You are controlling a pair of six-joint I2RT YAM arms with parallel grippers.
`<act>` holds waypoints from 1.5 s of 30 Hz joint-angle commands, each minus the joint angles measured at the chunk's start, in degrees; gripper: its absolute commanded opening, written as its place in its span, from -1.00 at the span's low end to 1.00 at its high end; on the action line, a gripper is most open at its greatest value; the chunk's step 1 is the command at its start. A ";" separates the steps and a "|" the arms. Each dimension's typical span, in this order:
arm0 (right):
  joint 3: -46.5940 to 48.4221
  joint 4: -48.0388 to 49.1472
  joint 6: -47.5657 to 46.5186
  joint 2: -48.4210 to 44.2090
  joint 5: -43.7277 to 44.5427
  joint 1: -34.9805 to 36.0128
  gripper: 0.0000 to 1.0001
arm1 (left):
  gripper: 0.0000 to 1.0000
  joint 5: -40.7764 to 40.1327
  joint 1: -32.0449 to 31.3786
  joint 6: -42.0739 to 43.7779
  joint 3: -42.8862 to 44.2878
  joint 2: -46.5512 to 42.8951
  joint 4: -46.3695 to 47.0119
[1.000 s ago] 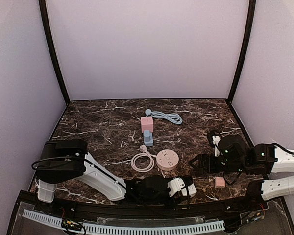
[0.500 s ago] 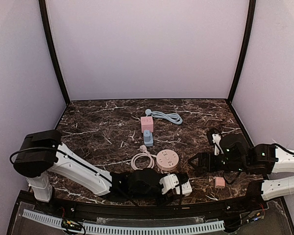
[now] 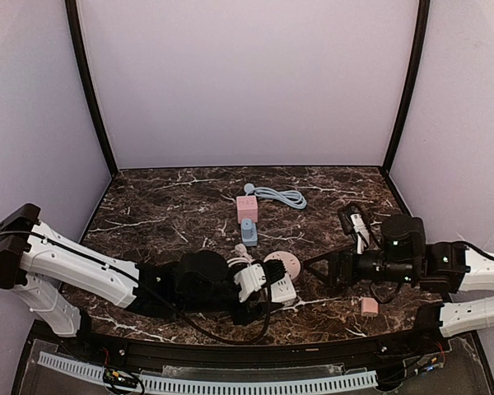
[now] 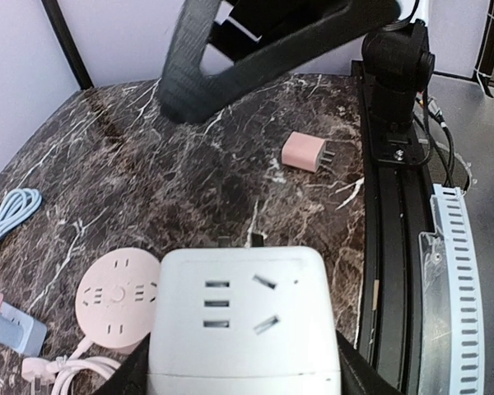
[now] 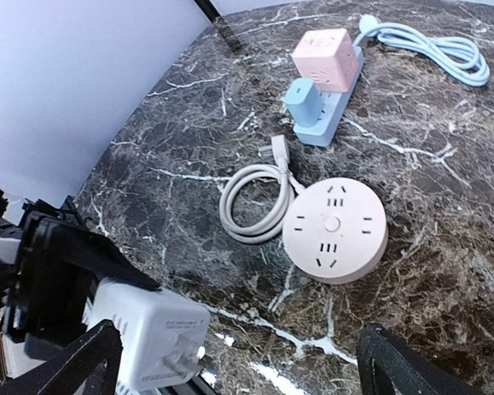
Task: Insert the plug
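As the left arm stretches across the dark marble-patterned table (image 3: pixel 165 214), the left gripper (image 3: pixel 272 288) is clamped on a white cube-shaped plug adapter (image 3: pixel 262 284), one finger on each side of it. From the left wrist camera the cube (image 4: pixel 243 317) fills the bottom of the view, its slotted socket face turned up to the lens. The right wrist camera catches its other side, and there are the metal pins (image 5: pixel 181 360), jutting out toward the right arm.

Where is it? Held in the air well above the table, on the near side of the round pink power strip (image 3: pixel 281 265). That strip's looped pale cable (image 5: pixel 255 197) lies beside it on the far-left side.

Over on the right, the right gripper (image 3: pixel 319 270) hangs spread as wide as it goes, nothing between its fingers (image 5: pixel 74 370), pointing at the round strip from the right. A small pink plug block (image 3: pixel 368 307) lies on the table near that arm.

Further back, a pale blue power strip (image 3: pixel 249 230) carries a pink cube socket (image 3: pixel 247 207), with a pale blue cable (image 3: pixel 280 196) curled beside it.
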 commanded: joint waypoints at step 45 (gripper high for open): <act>12.49 15.91 -7.24 22.83 -39.52 -5.48 0.97 | -0.38 -2.18 2.72 33.58 -14.35 -10.94 24.82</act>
